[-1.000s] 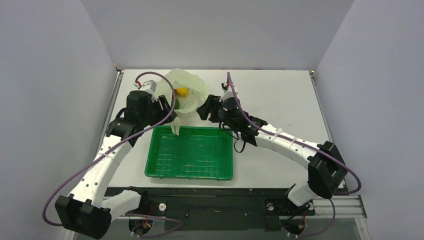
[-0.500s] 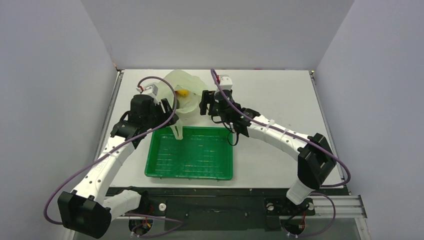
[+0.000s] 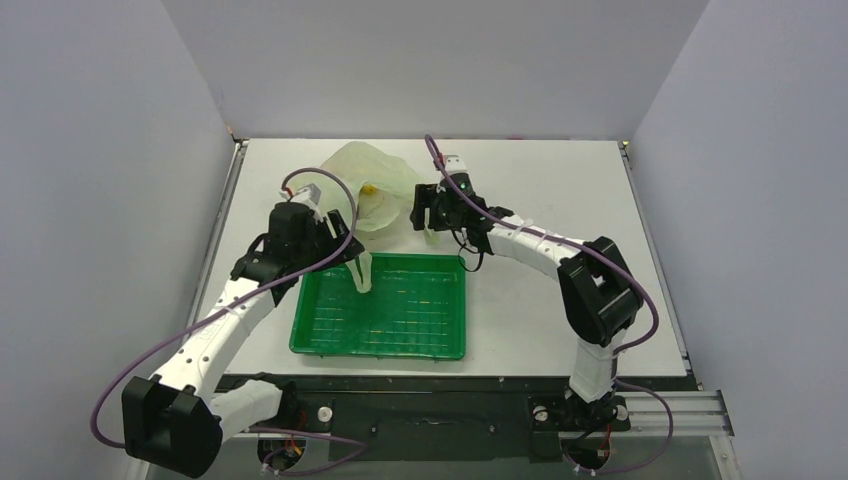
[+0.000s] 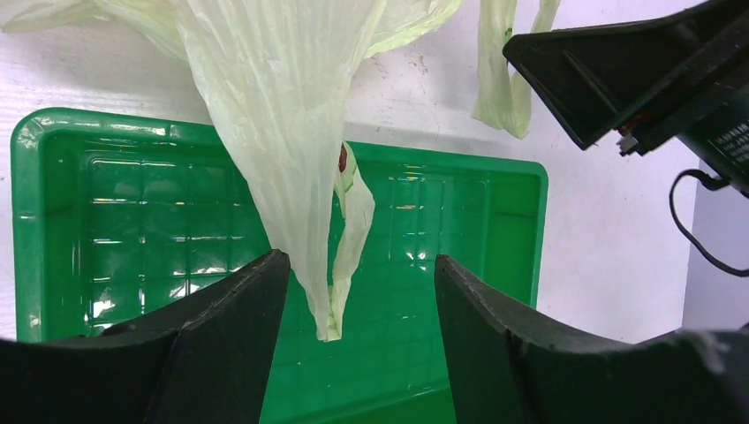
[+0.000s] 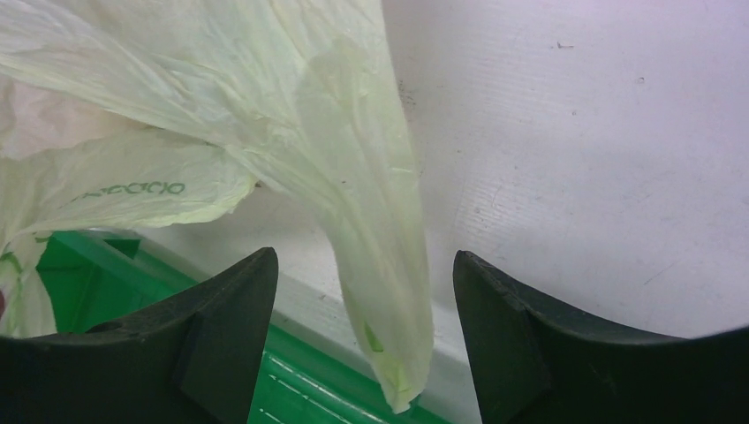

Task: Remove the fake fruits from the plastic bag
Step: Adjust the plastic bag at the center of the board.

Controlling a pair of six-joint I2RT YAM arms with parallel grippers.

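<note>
We count one plastic bag (image 3: 385, 170), lying by the far edge of the desk (image 3: 560, 190), left of centre. It has two handles in view: one handle (image 4: 340, 256) hangs over the green tray (image 4: 88, 221), the other handle (image 4: 503, 79) over bare desk. Fruit confirmed: one yellow fruit (image 3: 368, 188), seen through the bag. A small red patch (image 4: 343, 159) also shows through the film; we cannot tell whether it is a second fruit. Trays: one, toward the near edge. Arms: two, the left arm (image 3: 205, 340) and the right arm (image 3: 530, 245). Grippers: two, the left gripper (image 4: 358, 258) and the right gripper (image 5: 364, 254), one per arm.
</note>
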